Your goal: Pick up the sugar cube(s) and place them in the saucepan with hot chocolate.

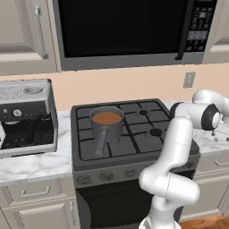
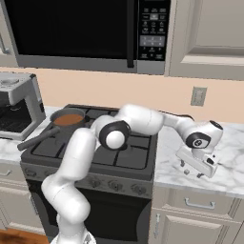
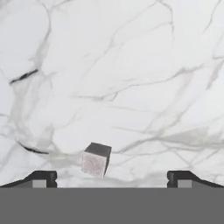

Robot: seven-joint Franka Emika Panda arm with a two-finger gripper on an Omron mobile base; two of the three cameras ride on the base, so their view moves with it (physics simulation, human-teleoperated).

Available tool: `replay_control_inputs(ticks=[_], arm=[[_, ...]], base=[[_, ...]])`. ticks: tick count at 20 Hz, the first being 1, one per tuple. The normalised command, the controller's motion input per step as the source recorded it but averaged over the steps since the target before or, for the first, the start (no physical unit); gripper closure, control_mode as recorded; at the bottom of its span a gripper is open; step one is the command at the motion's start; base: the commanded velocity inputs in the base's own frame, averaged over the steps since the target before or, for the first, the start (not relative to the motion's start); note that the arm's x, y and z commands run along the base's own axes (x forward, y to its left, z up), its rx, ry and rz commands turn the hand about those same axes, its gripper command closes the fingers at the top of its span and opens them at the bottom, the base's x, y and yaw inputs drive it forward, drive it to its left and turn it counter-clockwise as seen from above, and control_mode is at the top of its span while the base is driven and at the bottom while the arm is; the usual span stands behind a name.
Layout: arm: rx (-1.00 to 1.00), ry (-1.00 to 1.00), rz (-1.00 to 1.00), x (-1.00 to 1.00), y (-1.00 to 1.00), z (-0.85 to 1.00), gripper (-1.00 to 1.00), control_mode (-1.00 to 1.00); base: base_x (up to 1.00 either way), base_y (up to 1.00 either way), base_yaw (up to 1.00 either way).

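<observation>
A small pale sugar cube [image 3: 96,159] with a darker top lies on the white marble counter [image 3: 113,78]. It sits just ahead of my gripper [image 3: 111,178], a little left of the midline between the two widely spread fingertips. My gripper [image 2: 191,170] is open and points down, close over the counter to the right of the stove, with nothing in it. It also appears at the right edge of the left base view [image 1: 220,137]. The saucepan with hot chocolate [image 1: 106,123] stands on the stove's front left burner with its long handle toward the front [image 2: 69,119].
The black gas stove [image 1: 143,138] lies between the pan and my hand. A coffee machine [image 1: 27,116] stands on the left counter. A microwave [image 1: 129,31] hangs over the stove. A wall outlet [image 2: 198,96] is behind the right counter [image 2: 228,176].
</observation>
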Motion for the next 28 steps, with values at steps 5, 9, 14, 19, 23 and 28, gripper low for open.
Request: replay_control_inputs(ticks=[5, 9, 14, 19, 23, 28], arm=[[0.00, 0.08, 0.00, 0.01, 0.00, -0.14, -1.00, -1.00], [0.00, 0.01, 0.00, 0.02, 0.00, -0.16, -1.00, -1.00], [-0.01, 0.00, 0.00, 0.09, 0.00, -0.12, -1.00, -1.00], [-0.01, 0.00, 0.00, 0.10, 0.00, -0.11, -1.00, -1.00], [0.00, 0.00, 0.00, 0.03, 0.06, -0.03, -1.00, -1.00], [0.00, 0.00, 0.00, 0.00, 0.15, -0.03, -1.00, -1.00]], base=[[0.00, 0.00, 0.00], [0.00, 0.00, 0.00], [0.00, 0.00, 0.00], [0.00, 0.00, 0.00], [0.00, 0.00, 0.00], [0.00, 0.00, 0.00]])
